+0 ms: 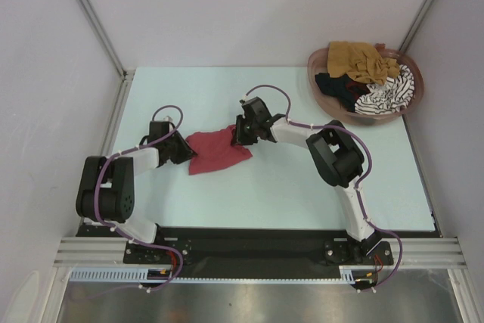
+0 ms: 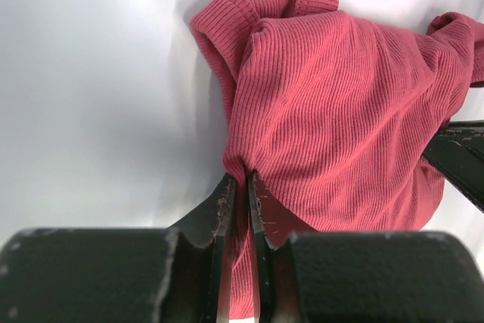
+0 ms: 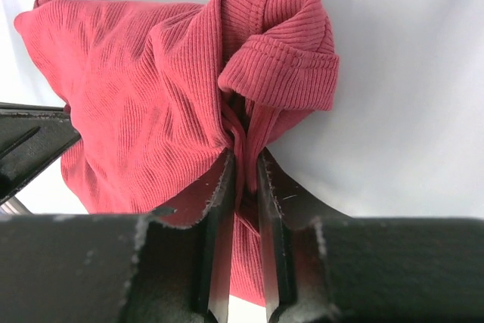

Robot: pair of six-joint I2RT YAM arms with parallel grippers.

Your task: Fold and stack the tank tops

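A dark red ribbed tank top (image 1: 215,152) lies bunched on the table between my two arms. My left gripper (image 1: 185,150) is shut on its left edge; in the left wrist view the cloth (image 2: 333,96) is pinched between the fingers (image 2: 224,202). On the garment's upper right corner my right gripper (image 1: 240,135) is shut, with a fold of the red cloth (image 3: 151,88) squeezed between its fingertips (image 3: 227,179) and a rolled strap (image 3: 291,66) just beyond. A mustard-brown tank top (image 1: 361,58), a black one (image 1: 340,87) and a striped one (image 1: 389,94) lie in the basket.
The pinkish-brown oval basket (image 1: 321,58) sits at the table's back right corner. White walls enclose the table (image 1: 272,194) on three sides. The black base rail (image 1: 249,251) runs along the near edge.
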